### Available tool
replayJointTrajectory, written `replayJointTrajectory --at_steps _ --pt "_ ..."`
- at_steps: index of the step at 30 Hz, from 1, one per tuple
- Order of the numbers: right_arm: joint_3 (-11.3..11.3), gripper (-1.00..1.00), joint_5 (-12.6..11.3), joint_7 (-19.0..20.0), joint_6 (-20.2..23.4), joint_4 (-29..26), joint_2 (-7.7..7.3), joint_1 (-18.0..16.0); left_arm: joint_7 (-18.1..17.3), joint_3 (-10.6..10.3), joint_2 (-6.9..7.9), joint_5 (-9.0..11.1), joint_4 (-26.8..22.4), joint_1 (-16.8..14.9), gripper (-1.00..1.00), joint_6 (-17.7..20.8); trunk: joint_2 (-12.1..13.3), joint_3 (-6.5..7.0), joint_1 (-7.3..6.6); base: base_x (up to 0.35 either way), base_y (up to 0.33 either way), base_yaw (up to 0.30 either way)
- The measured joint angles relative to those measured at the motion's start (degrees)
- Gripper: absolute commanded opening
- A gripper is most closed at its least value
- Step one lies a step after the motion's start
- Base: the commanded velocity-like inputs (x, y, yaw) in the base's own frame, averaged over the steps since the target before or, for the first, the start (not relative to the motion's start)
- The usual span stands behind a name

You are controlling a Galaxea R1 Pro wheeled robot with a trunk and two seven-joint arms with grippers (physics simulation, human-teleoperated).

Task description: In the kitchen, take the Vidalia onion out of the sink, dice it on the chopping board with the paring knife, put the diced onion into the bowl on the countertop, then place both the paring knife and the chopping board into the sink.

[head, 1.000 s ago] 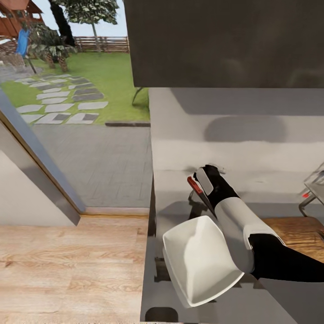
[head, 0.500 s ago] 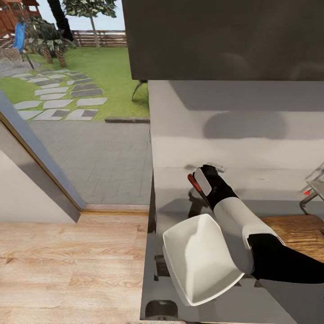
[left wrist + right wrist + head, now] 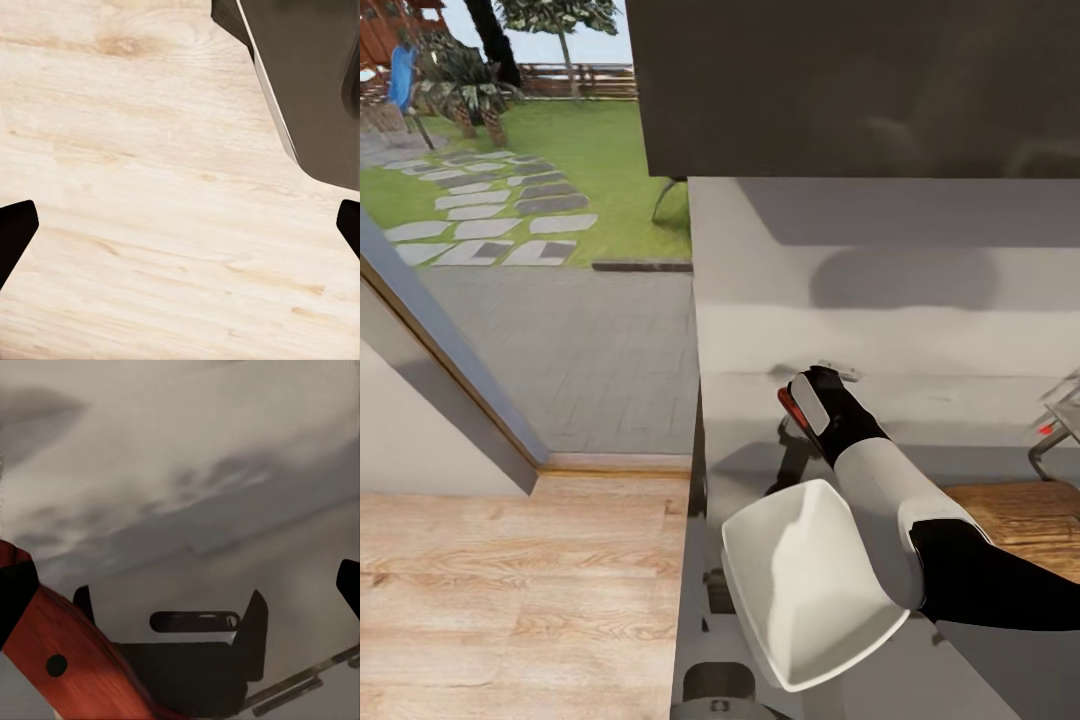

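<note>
1. Here the right gripper (image 3: pixel 812 400) reaches forward over the countertop (image 3: pixel 760 350), close to the pale back wall (image 3: pixel 880 270), and its fingers are wide open, with the red-orange handle of the paring knife (image 3: pixel 792 408) beside one of them.
2. In the right wrist view that handle (image 3: pixel 71 656) runs slantwise across the picture, with one dark rivet showing, and a black finger (image 3: pixel 15 592) lies against it; the blade cannot be made out in either view.
3. The bowl (image 3: pixel 800 585) sits tilted on the countertop, nearer the robot than the right gripper and just beside the white forearm, which overlaps its rim on one side.
4. The chopping board (image 3: pixel 1020 515) lies on the countertop behind the gripper, toward the robot and on the arm's outer side, partly hidden by the dark upper arm.
5. Farther out on that same side, a bent chrome tap with a red mark (image 3: pixel 1052 435) shows at the picture's edge; the sink basin cannot be made out.
6. The left gripper (image 3: pixel 180 225) hangs over the light wooden floor (image 3: pixel 150 225) with its two dark fingertips (image 3: pixel 15 229) well apart and nothing between them; a dark cabinet edge (image 3: pixel 315 82) lies beyond it.
</note>
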Motion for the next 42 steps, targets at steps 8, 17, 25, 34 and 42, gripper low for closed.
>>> replayJointTrajectory --at_steps 8,17,25,34,42 --pt "0.14 1.00 0.00 0.00 0.01 -0.02 0.00 0.00 0.00 0.01 0.00 0.01 0.03 -0.03 1.00 0.00 0.00 0.00 0.00 0.005 0.000 0.000" --pt "0.16 1.00 0.01 0.00 -0.01 0.00 0.01 0.00 0.00 0.00 -0.01 0.00 0.07 -0.02 1.00 0.00 0.00 0.00 0.00 0.017 -0.023 0.000" --pt "0.24 1.00 0.01 0.01 -0.02 0.00 0.00 0.00 0.00 -0.01 0.00 0.01 0.24 -0.01 1.00 0.00 0.00 0.00 0.00 0.015 -0.018 0.000" --pt "0.24 1.00 0.01 0.01 -0.01 0.16 0.00 0.00 0.00 0.00 0.00 -0.01 0.25 -0.04 1.00 0.00 0.00 0.00 0.00 0.000 0.000 0.000" --pt "0.24 1.00 0.00 0.00 -0.02 0.26 0.01 0.00 0.00 0.00 -0.01 0.00 0.25 -0.01 1.00 0.00 0.00 -0.26 0.01 0.000 -0.024 0.000"
